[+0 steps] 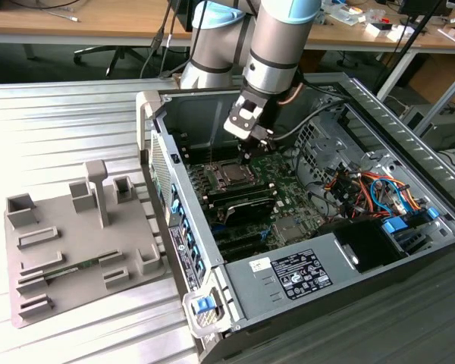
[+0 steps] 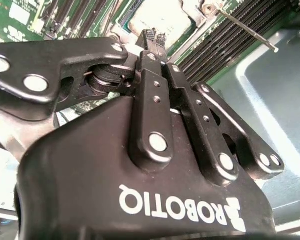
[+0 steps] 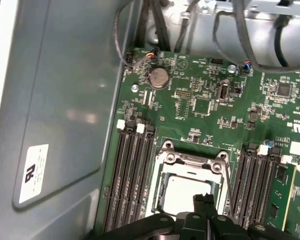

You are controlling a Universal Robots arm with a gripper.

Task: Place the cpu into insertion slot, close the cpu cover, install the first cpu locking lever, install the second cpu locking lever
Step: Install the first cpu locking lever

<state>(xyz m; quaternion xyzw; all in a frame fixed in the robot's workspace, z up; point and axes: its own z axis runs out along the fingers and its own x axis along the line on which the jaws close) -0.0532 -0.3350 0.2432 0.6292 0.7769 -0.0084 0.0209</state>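
Jaws are pressed together, fingertip against fingertip, with nothing visible between them. The gripper (image 2: 152,37) hangs low inside the computer case (image 1: 174,227). In the exterior view the cpu (image 1: 229,176) lies at about 7 o'clock from the fingertips, just beside them.

In the first wrist view the cpu's silvery top sits flat in the insertion slot (image 3: 158,200). The cpu cover (image 3: 192,159) lies down around the cpu as a metal frame, so placing and closing look done. A thin locking lever (image 2: 250,32) slants free above the memory slots (image 3: 132,175) in the second wrist view. It looks unlatched, so the step in hand is most likely the first lever.

To do it well, the closed fingertips should serve as one blunt pusher. They should bear on the lever's rod near its free end, not on the cover or the chip. The push has to go down and then sideways under its catch, slowly, since a springy rod can slip off smooth pads. A slip could drive the tips into the green board or the memory slots beside the socket. The cover should lie flat before any load goes on the lever.

A grey fixture tray (image 1: 68,250) rests at 9 o'clock from the case, close beside it.
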